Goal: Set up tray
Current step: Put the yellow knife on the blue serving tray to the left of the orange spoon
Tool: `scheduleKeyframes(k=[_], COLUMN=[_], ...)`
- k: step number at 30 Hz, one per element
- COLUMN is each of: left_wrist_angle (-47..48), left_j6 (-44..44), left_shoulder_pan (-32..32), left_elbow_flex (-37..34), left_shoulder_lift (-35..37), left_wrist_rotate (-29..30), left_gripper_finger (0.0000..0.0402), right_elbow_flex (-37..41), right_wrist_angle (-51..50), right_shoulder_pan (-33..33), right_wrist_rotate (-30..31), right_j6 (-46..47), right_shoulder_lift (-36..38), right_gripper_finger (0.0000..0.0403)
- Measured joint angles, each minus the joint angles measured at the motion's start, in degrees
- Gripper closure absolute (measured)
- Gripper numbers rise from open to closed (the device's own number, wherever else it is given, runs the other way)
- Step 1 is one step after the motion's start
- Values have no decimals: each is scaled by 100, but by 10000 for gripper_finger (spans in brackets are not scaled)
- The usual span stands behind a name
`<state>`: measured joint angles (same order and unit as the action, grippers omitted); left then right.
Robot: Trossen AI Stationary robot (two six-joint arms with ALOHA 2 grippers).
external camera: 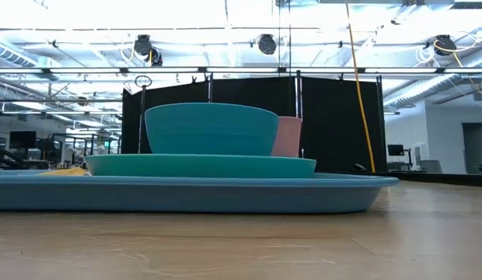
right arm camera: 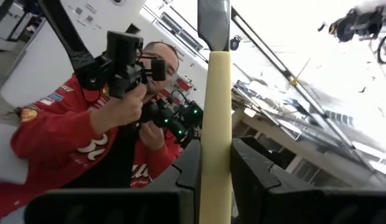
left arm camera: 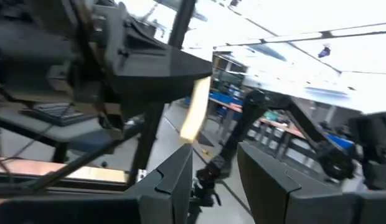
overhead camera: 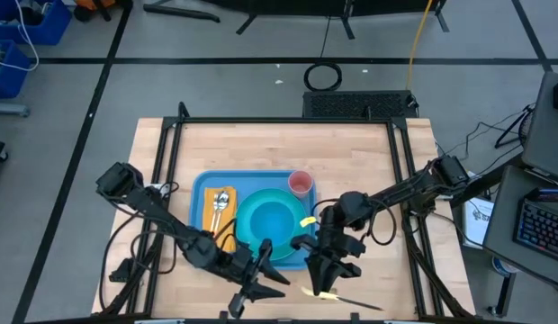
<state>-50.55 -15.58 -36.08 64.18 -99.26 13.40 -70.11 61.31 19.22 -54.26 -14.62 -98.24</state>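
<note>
Two arms sit at the near table edge, and the tray (overhead camera: 207, 184) lies beyond both sets of fingers, already loaded: teal plate (overhead camera: 281, 241) with bowl (overhead camera: 265, 219), pink cup (overhead camera: 301, 184), and an orange napkin (overhead camera: 222, 216) carrying what looks like a fork and spoon. Right gripper (overhead camera: 329, 279) is closed on the pale yellow handle of a knife (right arm camera: 215, 124), whose dark blade runs out past the fingertips. Left gripper (overhead camera: 252, 290) is partly open with nothing between its fingers. My read: cutlery step, knife is the last piece. Next move needs the left gripper to close in and take the knife's handle from the right gripper. A person in a red top with a handheld controller shows in the right wrist view, off the table.
</note>
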Motion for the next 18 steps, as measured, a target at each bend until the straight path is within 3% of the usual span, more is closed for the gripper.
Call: scheduleKeyframes(k=[8,13,18], left_wrist_angle=[297,818,1038], left_j6=[-294,-545,-528], left_shoulder_pan=[281,577,806], left_elbow_flex=[0,-2,0], left_shoulder_lift=[0,-2,-1], left_wrist_rotate=[-649,-1480,-2280], left_gripper_finger=[270,270,270], right_elbow_flex=[-2,6,132], right_wrist_angle=[-258,-462,-651], right_shoulder_pan=[-41,-157,-226], right_wrist_rotate=[-1,-8,-787], right_j6=[341,914,963], right_shoulder_lift=[0,0,-13], right_gripper_finger=[356,356,356])
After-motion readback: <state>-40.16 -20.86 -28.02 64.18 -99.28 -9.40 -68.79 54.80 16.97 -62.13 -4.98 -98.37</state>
